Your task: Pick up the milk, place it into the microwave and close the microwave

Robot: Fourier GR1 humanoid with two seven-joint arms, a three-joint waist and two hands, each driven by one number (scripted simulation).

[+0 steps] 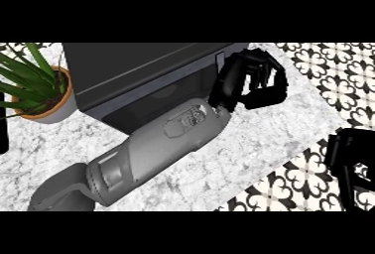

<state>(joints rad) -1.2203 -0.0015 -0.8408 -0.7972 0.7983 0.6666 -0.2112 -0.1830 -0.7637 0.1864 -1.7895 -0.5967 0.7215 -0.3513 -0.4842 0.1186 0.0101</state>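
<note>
The black microwave (139, 69) stands at the top centre, and its dark glass door (150, 106) looks closed. No milk shows anywhere in the head view. My left forearm (157, 144) crosses the counter from the lower left. My left hand (253, 82) is at the microwave's right front corner, its fingers curled with nothing visible inside them. At the right edge, partly cut off, my right hand (351, 166) rests with relaxed fingers and holds nothing.
A green plant in a pale pot (47, 99) stands left of the microwave. The marble counter (242, 149) gives way to black-and-white patterned tiles (330, 74) on the right. A thin dark strip (3, 124) shows at the left edge.
</note>
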